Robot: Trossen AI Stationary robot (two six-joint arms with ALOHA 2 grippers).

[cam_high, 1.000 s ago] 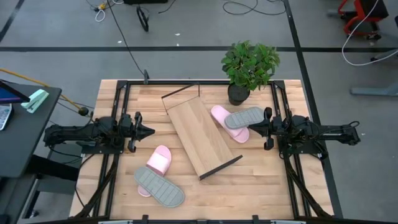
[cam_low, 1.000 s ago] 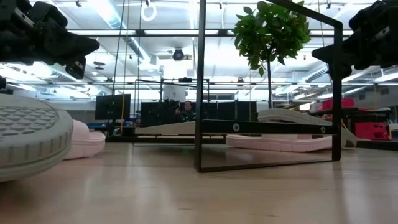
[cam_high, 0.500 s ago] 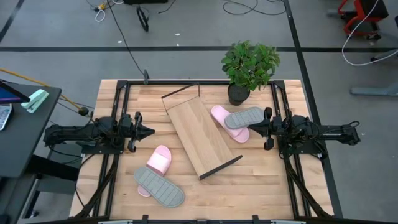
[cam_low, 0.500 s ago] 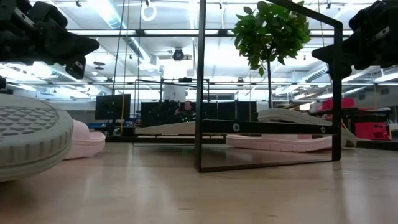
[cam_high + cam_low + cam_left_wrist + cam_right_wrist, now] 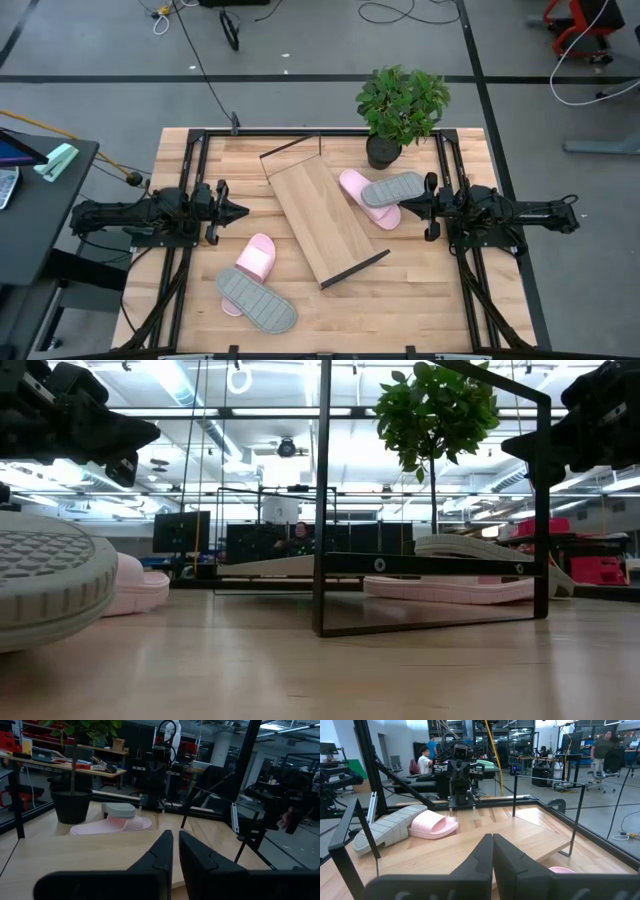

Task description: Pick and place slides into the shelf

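shelf (image 5: 324, 220) between grippers (slides (image 5: 257, 298) unheld)

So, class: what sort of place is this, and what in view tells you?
Probably a robotics lab or workshop: two robot arms on a framed wooden table, cables across the grey floor, and workbenches with people seated at desks behind.

No legible txt, labels or nos. anywhere.

— Shelf position? 
— The shelf (image 5: 325, 221) lies diagonally mid-worktop (image 5: 420, 290), bare. 
— Slides? 
— A grey slide (image 5: 393, 187) overlaps a pink slide (image 5: 366, 195) beside the potted plant (image 5: 401, 108); a second pink slide (image 5: 255, 259) and grey slide (image 5: 257, 300) lie near the front-left. 
— Arms? 
— Left pincer (image 5: 240, 211) and right pincer (image 5: 408, 208) flank the shelf, holding nothing.
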